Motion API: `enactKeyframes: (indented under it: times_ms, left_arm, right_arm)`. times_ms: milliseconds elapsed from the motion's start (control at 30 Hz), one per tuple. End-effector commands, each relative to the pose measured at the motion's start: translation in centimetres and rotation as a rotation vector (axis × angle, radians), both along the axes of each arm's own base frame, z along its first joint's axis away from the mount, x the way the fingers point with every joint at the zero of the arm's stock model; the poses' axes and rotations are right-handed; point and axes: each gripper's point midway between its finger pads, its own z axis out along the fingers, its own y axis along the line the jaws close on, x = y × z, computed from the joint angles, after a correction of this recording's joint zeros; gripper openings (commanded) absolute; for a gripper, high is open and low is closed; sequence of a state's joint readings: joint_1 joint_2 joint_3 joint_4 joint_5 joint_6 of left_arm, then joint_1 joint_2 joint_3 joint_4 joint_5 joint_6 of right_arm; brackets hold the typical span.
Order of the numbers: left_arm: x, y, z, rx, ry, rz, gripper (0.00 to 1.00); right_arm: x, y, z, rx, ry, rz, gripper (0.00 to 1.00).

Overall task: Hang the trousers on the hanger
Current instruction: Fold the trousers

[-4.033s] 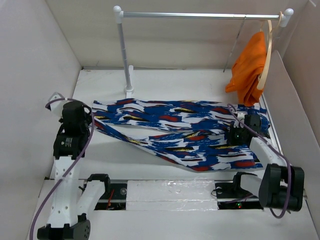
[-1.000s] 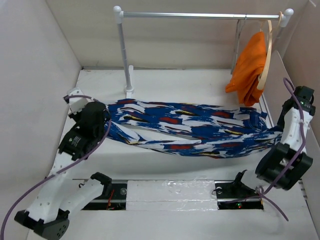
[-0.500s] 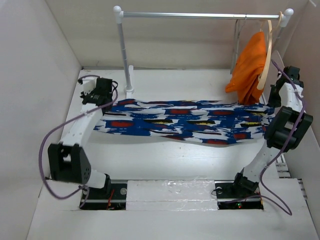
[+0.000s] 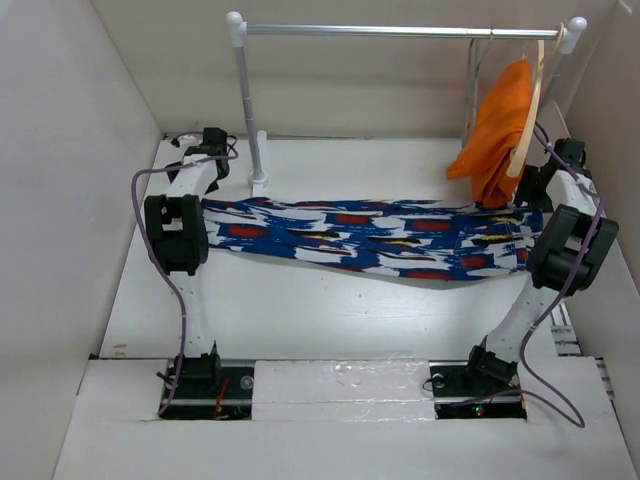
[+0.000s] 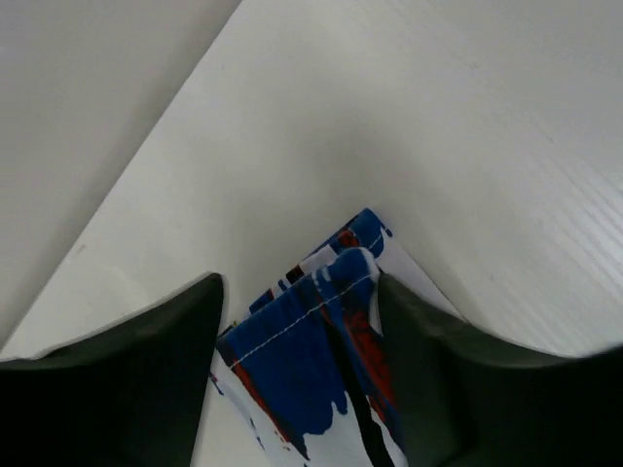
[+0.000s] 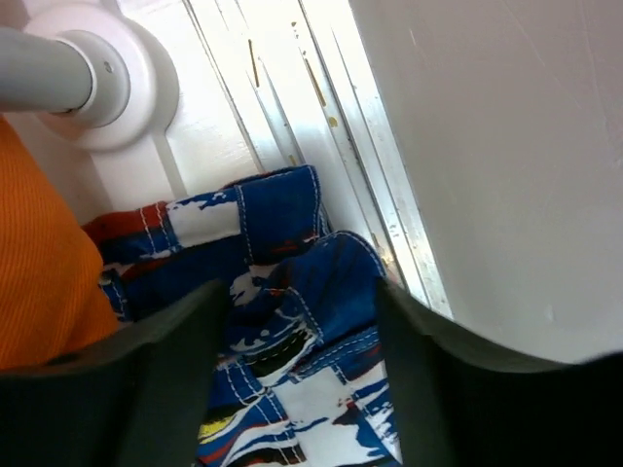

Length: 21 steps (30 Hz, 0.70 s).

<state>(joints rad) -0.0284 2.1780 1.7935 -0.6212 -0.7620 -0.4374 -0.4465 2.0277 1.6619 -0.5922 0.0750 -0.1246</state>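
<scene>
L grip: left gripper (image 5: 297,284) released, jaws apart. I see one end of the trousers (image 4: 370,238) lying loose between the fingers.
R grip: right gripper (image 6: 304,292) also released. The other trouser end lies under it, by the rack (image 4: 400,31) rt foot.
Trousers: flat strip on the table (image 4: 330,320) in front of the rack, running from L post to rt post.
Hanger: wire hanger (image 4: 470,95) hangs on the rack rail near the rt end, just L of the orange garment (image 4: 497,125) on the wooden hanger (image 4: 535,110).
Trousers vs hanger: apart.
</scene>
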Motion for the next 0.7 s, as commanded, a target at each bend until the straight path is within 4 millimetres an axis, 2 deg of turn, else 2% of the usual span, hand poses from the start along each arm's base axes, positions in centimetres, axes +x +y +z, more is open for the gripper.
enactKeyframes:
  times_ms: [0, 33, 67, 100, 133, 167, 200, 233, 267, 300, 333, 367, 400, 433, 467, 500, 533, 567, 600, 667]
  left_arm:
    - [1.0, 1.9, 5.5, 0.02, -0.108, 0.038, 0.65]
    - [1.1, 1.7, 6.0, 0.001, -0.119, 0.032, 0.72]
    - [0.8, 1.6, 6.0, -0.008, -0.119, 0.035, 0.84]
    - [0.4, 1.5, 6.4, -0.013, -0.13, 0.04, 0.9]
    - [-0.3, 1.7, 7.8, -0.026, -0.163, 0.046, 0.95]
    - [-1.5, 1.6, 6.8, -0.038, -0.142, 0.045, 0.99]
    - [-2.4, 2.0, 6.9, -0.056, -0.161, 0.068, 0.99]
    - [-3.2, 1.6, 8.8, -0.123, -0.226, 0.057, 0.99]
    - [-5.0, 2.8, 6.7, -0.172, -0.214, 0.087, 0.99]
    - [-6.0, 3.2, 6.7, -0.22, -0.244, 0.103, 0.99]
    - [-6.5, 1.8, 7.8, -0.362, -0.334, 0.084, 0.99]
    - [-8.2, 2.3, 5.0, -0.444, -0.336, 0.104, 0.99]
    - [-8.7, 1.5, 4.5, -0.514, -0.363, 0.083, 0.99]
    - [-9.1, -0.5, 5.3, -0.618, -0.413, 0.021, 0.99]
    - [-10.5, -1.5, 2.9, -0.653, -0.394, 0.012, 0.99]
    - [-11.2, -2.2, 2.2, -0.681, -0.387, 0.009, 0.99]
    - [-11.6, -3.4, 2.0, -0.735, -0.391, -0.017, 0.99]
    - [-12.5, -4.1, 0.4, -0.768, -0.362, -0.005, 0.98]
    - [-12.7, -4.4, 0.0, -0.781, -0.353, -0.008, 0.98]
    - [-12.8, -4.7, -1.0, -0.802, -0.344, -0.006, 0.98]
  right_arm:
    - [0.5, 0.8, 3.2, 0.004, -0.135, 0.024, 0.71]
    - [0.5, 1.6, 3.4, 0.033, -0.153, 0.051, 0.73]
    - [0.1, 1.3, 3.8, 0.03, -0.168, 0.042, 0.74]
    - [-0.3, 1.6, 4.0, 0.033, -0.173, 0.044, 0.75]
    - [-1.5, 1.7, 4.4, 0.041, -0.186, 0.036, 0.75]
    - [-2.0, 1.4, 4.8, 0.038, -0.209, 0.029, 0.75]
    - [-2.4, 1.8, 5.0, 0.045, -0.218, 0.034, 0.75]
    - [-3.0, 1.9, 5.3, 0.058, -0.233, 0.025, 0.76]
    - [-3.9, 2.5, 5.5, 0.056, -0.248, 0.027, 0.76]
    - [-4.6, 2.5, 5.6, 0.058, -0.256, 0.014, 0.76]
    - [-4.9, 3.3, 5.6, 0.084, -0.275, 0.016, 0.75]
    - [-5.8, 4.1, 5.3, 0.094, -0.29, 0.017, 0.76]
    - [-6.5, 4.0, 5.1, 0.104, -0.299, -0.003, 0.75]
    - [-6.8, 5.0, 4.9, 0.143, -0.315, 0.003, 0.75]
    - [-7.0, 4.9, 5.1, 0.145, -0.348, 0.002, 0.75]
    - [-8.2, 5.4, 4.5, 0.152, -0.348, 0.0, 0.75]
    - [-9.0, 4.8, 4.3, 0.183, -0.367, -0.044, 0.75]
    - [-9.2, 4.3, 4.3, 0.187, -0.39, -0.05, 0.76]
    - [-10.0, 3.9, 3.5, 0.214, -0.379, -0.073, 0.78]
    - [-10.8, 2.8, 3.7, 0.252, -0.399, -0.092, 0.82]
